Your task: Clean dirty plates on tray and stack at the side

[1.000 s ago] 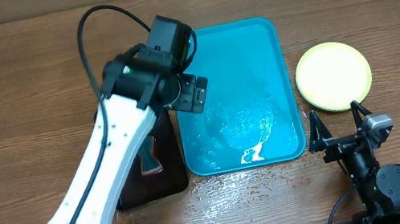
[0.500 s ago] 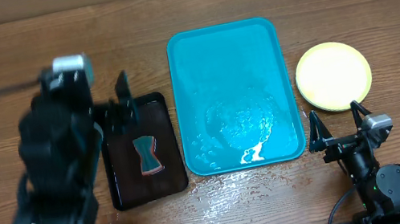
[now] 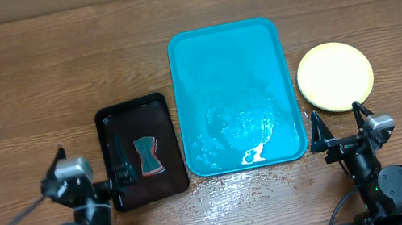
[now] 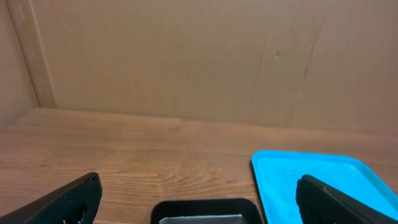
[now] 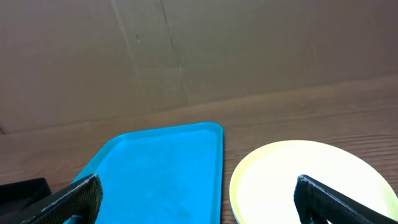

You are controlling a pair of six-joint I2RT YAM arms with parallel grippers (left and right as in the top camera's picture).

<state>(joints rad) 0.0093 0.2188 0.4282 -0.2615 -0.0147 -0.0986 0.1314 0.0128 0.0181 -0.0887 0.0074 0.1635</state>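
The turquoise tray (image 3: 235, 94) lies mid-table, wet, with water drops and a white foam patch near its front edge; no plate lies on it. A pale yellow-green plate (image 3: 335, 76) sits on the table to its right, and I cannot tell whether others lie beneath it. My left gripper (image 3: 93, 167) is open and empty at the front left, by the black tray. My right gripper (image 3: 339, 129) is open and empty at the front right, just before the plate. The right wrist view shows the plate (image 5: 292, 180) and the tray (image 5: 155, 168) between its open fingers (image 5: 62, 199).
A small black tray (image 3: 142, 148) with a red-and-teal sponge (image 3: 148, 155) lies left of the turquoise tray. Water is spilled on the wood (image 3: 234, 189) in front of the tray. A cardboard wall (image 4: 186, 56) stands behind the table.
My left arm has drawn back from over the turquoise tray, past the black tray, to the front left of the table. The right arm has not moved.
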